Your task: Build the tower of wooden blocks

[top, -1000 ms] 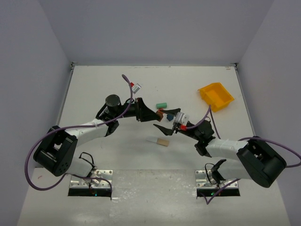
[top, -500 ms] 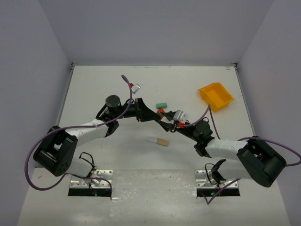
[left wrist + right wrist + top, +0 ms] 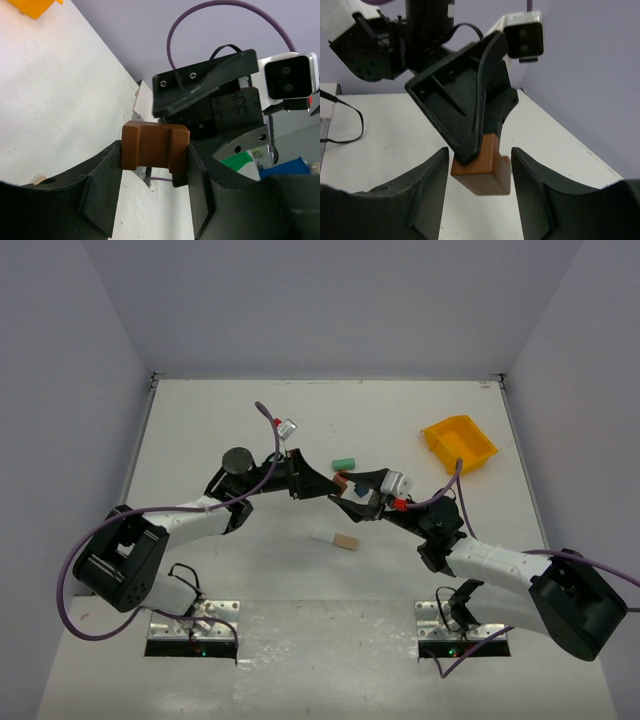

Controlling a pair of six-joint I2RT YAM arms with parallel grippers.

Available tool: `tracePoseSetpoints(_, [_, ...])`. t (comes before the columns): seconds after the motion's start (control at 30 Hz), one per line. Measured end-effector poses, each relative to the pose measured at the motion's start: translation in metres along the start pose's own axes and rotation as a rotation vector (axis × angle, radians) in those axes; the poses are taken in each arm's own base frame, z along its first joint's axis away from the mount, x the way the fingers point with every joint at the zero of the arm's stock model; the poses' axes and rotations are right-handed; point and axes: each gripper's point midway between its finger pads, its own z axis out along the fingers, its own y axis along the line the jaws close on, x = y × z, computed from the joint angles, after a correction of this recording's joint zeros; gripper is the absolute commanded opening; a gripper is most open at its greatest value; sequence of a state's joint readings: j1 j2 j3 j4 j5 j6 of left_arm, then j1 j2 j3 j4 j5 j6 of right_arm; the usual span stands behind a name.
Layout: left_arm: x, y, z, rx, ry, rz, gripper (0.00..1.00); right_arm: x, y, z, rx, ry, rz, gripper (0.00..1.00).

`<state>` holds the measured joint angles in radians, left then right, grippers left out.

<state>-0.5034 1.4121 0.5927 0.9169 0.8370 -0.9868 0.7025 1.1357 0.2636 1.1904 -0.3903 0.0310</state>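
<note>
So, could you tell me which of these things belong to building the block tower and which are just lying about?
For the tower:
- brown block, clamped in the left gripper, with the right gripper open either side of it
- mint green block
- blue block
- tan wooden piece, probably

Just lying about:
- yellow bin

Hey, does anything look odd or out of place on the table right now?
Both grippers crowd one brown notched wooden block: the left gripper pinches it while the open right gripper flanks it. The yellow plastic bin sits skewed to the table edges.
</note>
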Motion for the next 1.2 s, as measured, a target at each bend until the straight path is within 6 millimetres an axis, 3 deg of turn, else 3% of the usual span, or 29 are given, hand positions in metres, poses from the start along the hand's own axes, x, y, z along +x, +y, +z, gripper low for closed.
tracePoseSetpoints(0.07, [0.002, 0.002, -0.001, -0.005, -0.001, -0.015, 0.00, -0.005, 0.002, 0.001, -0.012, -0.015, 0.000, 0.31])
tracePoseSetpoints(0.13, [0.000, 0.001, -0.001, -0.001, -0.007, -0.019, 0.00, -0.006, 0.004, 0.001, -0.026, -0.021, 0.003, 0.28])
tracePoseSetpoints(0.2, [0.001, 0.000, -0.001, 0.000, -0.008, -0.031, 0.00, -0.007, 0.005, 0.002, -0.030, -0.023, -0.002, 0.42])
tracePoseSetpoints(0.27, [0.001, -0.001, -0.002, 0.004, -0.011, -0.034, 0.00, -0.007, 0.004, 0.002, -0.029, -0.023, -0.002, 0.65])
tracePoseSetpoints(0.37, [0.001, -0.003, -0.003, 0.017, -0.016, -0.024, 0.00, -0.006, 0.003, 0.001, -0.020, -0.020, 0.010, 0.70])
tracePoseSetpoints(0.5, [0.002, -0.006, -0.004, 0.033, -0.022, -0.021, 0.00, -0.004, 0.002, 0.001, -0.010, -0.010, 0.014, 0.68])
tracePoseSetpoints(0.63, [0.000, -0.012, -0.004, 0.057, -0.030, -0.012, 0.00, 0.000, 0.001, 0.001, -0.006, 0.006, 0.019, 0.53])
tracePoseSetpoints(0.77, [-0.001, -0.014, -0.005, 0.066, -0.039, -0.016, 0.00, 0.002, 0.001, 0.002, -0.009, 0.018, 0.015, 0.25])
tracePoseSetpoints(0.87, [-0.003, -0.013, -0.006, 0.059, -0.047, -0.046, 0.00, 0.001, -0.002, 0.004, -0.006, 0.016, -0.011, 0.15])
tracePoseSetpoints(0.93, [-0.004, -0.013, -0.006, 0.058, -0.050, -0.046, 0.34, 0.001, -0.002, 0.005, -0.005, 0.014, -0.014, 0.07])
tracePoseSetpoints(0.97, [-0.004, -0.013, -0.006, 0.056, -0.053, -0.047, 0.41, 0.001, -0.003, 0.005, 0.000, 0.015, -0.014, 0.06])
tracePoseSetpoints(1.07, [-0.007, -0.009, -0.006, 0.042, -0.068, -0.039, 0.79, 0.003, -0.011, 0.009, 0.029, 0.047, 0.005, 0.05])
tracePoseSetpoints(1.17, [-0.006, -0.002, -0.006, 0.012, -0.068, -0.018, 0.98, 0.011, -0.029, 0.017, 0.106, 0.159, 0.070, 0.04])
tracePoseSetpoints(1.2, [-0.006, 0.000, -0.007, 0.000, -0.070, -0.011, 1.00, 0.013, -0.035, 0.020, 0.131, 0.205, 0.093, 0.03])
